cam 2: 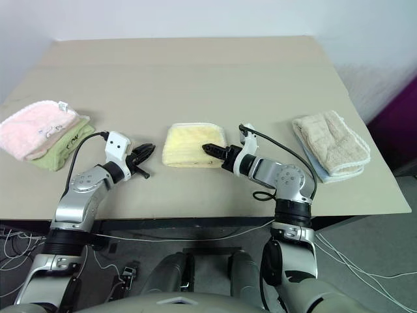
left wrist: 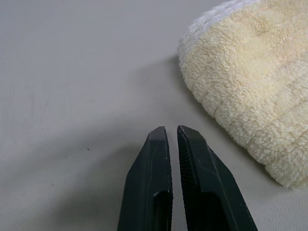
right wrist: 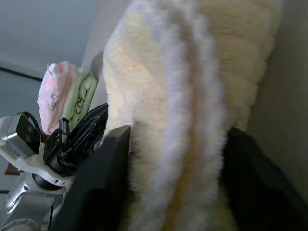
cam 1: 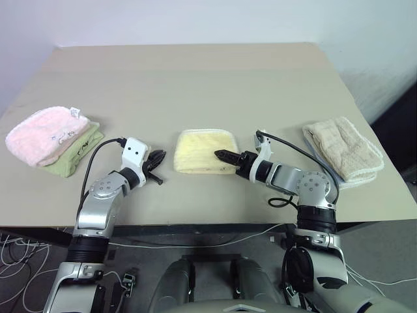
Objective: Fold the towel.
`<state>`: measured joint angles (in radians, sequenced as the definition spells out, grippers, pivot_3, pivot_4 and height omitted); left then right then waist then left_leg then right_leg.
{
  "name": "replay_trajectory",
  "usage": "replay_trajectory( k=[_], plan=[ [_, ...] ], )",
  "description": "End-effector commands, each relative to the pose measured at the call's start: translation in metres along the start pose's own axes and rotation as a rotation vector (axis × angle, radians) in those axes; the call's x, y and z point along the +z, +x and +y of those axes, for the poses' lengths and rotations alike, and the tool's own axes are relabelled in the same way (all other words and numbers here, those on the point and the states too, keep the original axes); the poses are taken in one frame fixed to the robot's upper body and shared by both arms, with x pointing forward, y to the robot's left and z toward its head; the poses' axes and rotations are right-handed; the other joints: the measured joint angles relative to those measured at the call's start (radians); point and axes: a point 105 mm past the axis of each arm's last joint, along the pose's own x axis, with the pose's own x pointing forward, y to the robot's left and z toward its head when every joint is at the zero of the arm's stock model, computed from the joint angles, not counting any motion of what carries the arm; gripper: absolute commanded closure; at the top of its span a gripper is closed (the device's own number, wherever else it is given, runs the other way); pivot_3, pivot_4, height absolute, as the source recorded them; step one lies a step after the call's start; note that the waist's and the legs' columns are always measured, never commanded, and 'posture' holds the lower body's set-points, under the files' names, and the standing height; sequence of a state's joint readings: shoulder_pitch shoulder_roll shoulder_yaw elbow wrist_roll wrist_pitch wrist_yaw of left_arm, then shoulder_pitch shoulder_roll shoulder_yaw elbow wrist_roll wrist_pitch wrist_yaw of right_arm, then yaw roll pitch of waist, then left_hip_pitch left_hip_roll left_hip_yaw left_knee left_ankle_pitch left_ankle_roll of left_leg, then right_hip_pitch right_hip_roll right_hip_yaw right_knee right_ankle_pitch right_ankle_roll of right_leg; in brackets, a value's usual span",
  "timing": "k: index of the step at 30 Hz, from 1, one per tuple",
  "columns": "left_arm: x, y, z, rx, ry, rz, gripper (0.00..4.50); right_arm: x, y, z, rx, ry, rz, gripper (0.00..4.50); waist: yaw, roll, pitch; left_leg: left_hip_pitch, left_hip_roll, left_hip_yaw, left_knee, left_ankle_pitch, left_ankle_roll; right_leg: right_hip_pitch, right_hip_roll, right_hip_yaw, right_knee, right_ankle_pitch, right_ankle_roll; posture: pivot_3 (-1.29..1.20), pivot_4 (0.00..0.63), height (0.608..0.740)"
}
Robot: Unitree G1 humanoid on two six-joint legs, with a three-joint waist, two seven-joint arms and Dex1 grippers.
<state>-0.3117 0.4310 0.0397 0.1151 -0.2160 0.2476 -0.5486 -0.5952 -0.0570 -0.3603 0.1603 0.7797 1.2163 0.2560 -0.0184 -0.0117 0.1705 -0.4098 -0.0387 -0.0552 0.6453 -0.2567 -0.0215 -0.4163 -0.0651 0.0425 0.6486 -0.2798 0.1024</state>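
Closing on towel (cam 1: 203, 151): right hand (cam 1: 220, 155) | left hand (left wrist: 172, 139) closed, empty | labels seemingly unreadable

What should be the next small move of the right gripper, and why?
Probably finish closing on the towel's edge. In the right wrist view the right gripper has its fingers on either side of the pale yellow towel, with the folded hem between them, not clearly pinched.

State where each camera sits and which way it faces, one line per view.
Head views: on the head, facing forward and down at the table; both arms show.
Left wrist view: along the shut left gripper, beside the yellow towel.
Right wrist view: along the right gripper, its fingers straddling that towel's edge.
Shared: the yellow towel; the right wrist view also shows the left gripper.
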Motion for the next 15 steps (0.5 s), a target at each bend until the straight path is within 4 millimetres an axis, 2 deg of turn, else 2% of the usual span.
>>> replay_trajectory(
  k=[1,5,9,11,13,15],
  plan=[
    [0.011,-0.002,0.001,0.005,0.033,-0.044,4.12,0.007,0.000,0.013,0.052,-0.003,-0.023,3.31,0.000,0.000,0.000,0.000,0.000,0.000,0.000,0.000,0.000,0.000,0.000,0.000,0.000,0.000,0.000,0.00,0.150,0.740],
    [0.012,0.000,-0.001,-0.003,0.035,-0.046,4.12,0.014,-0.007,0.017,0.070,-0.006,-0.061,4.48,0.000,0.000,0.000,0.000,0.000,0.000,0.000,0.000,0.000,0.000,0.000,0.000,0.000,0.000,0.000,0.00,0.150,0.740],
    [0.012,0.003,-0.006,-0.026,0.045,-0.045,4.12,0.037,-0.029,0.026,0.093,-0.043,-0.172,4.49,0.004,0.000,0.000,-0.001,0.000,0.000,0.000,0.000,0.000,0.000,0.000,0.000,0.000,0.000,0.000,0.00,0.150,0.740],
    [0.014,0.005,-0.007,-0.034,0.045,-0.050,4.12,0.062,-0.052,0.027,0.064,-0.087,-0.281,4.49,0.007,0.000,0.000,-0.001,-0.001,0.000,0.001,0.000,0.000,0.000,0.000,0.000,0.000,0.000,0.000,0.00,0.150,0.740],
    [0.013,0.010,-0.011,-0.056,0.041,-0.046,4.12,0.104,-0.094,0.025,-0.016,-0.139,-0.473,4.49,0.013,0.000,0.000,-0.002,-0.001,0.000,0.001,0.000,0.000,0.000,-0.001,-0.001,0.000,0.000,0.000,0.00,0.150,0.740],
    [0.012,0.013,-0.015,-0.077,0.040,-0.044,4.12,0.127,-0.124,0.023,-0.077,-0.159,-0.586,4.49,0.018,0.000,0.000,-0.002,-0.003,-0.001,0.001,0.000,0.001,0.000,-0.001,-0.001,0.000,0.000,0.000,0.00,0.150,0.740]
  ],
)
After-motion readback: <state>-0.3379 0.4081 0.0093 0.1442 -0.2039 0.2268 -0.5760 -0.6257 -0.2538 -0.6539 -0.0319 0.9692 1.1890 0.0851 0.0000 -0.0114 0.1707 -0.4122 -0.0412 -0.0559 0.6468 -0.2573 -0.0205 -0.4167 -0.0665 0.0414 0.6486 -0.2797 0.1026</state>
